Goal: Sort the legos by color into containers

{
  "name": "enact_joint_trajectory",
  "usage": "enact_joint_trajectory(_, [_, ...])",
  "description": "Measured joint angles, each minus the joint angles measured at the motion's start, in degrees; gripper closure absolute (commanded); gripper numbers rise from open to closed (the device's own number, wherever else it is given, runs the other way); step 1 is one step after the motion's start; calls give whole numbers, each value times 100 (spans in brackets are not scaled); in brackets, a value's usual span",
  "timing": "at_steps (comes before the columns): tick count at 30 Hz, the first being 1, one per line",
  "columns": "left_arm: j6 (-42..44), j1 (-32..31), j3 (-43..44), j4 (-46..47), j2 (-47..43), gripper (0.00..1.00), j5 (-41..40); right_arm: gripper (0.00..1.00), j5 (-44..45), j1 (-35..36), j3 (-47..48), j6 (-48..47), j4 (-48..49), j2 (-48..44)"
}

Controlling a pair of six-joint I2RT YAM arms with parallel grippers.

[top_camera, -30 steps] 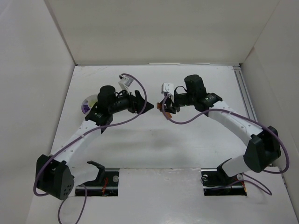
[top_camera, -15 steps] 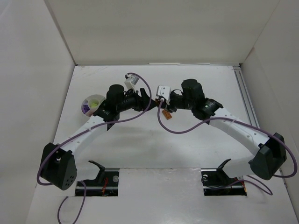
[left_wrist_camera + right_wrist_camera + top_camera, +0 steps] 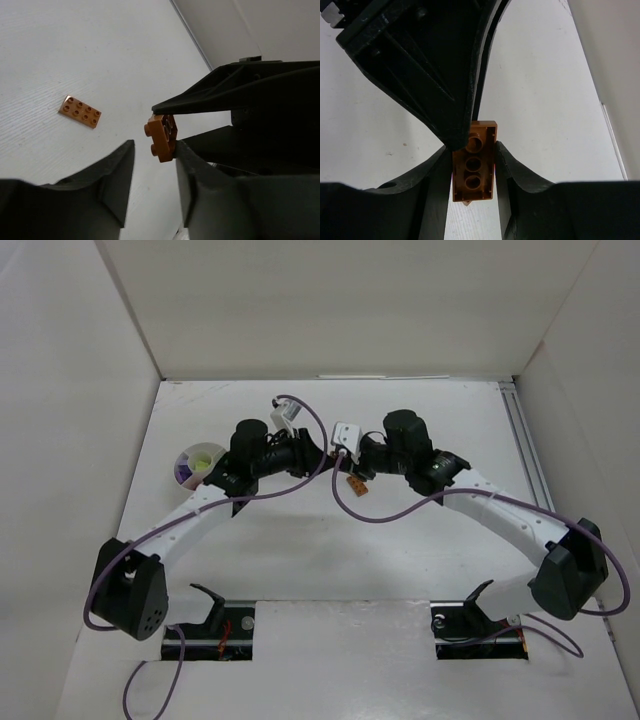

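Note:
My right gripper is shut on an orange-brown lego, held hollow side toward its camera. In the left wrist view the same lego hangs in the air between the right arm's black fingers. My left gripper is open around it: one fingertip touches the lego and a gap remains at the other. Both grippers meet above the table's middle, left gripper against right gripper. A flat orange-brown lego lies on the table below them, and it also shows as the flat lego from above.
A small round translucent cup stands at the left, behind the left forearm, with purple and pale green legos inside. White walls enclose the table on the left, back and right. Purple cables loop beside both wrists.
The left arm has moved slightly toward the right gripper. The left gripper's jaws have narrowed around the lego that the right gripper holds.

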Motion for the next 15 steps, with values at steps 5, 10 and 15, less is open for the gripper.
enact_joint_trajectory(5, [-68,2,22,164,87,99,238,88,13,0,2,-2,20,39])
enact_joint_trajectory(10, [-146,39,31,273,151,100,330,79,76,-2,9,0,39,44])
enact_joint_trajectory(15, [-118,79,85,133,144,100,186,34,98,0,13,22,72,79])
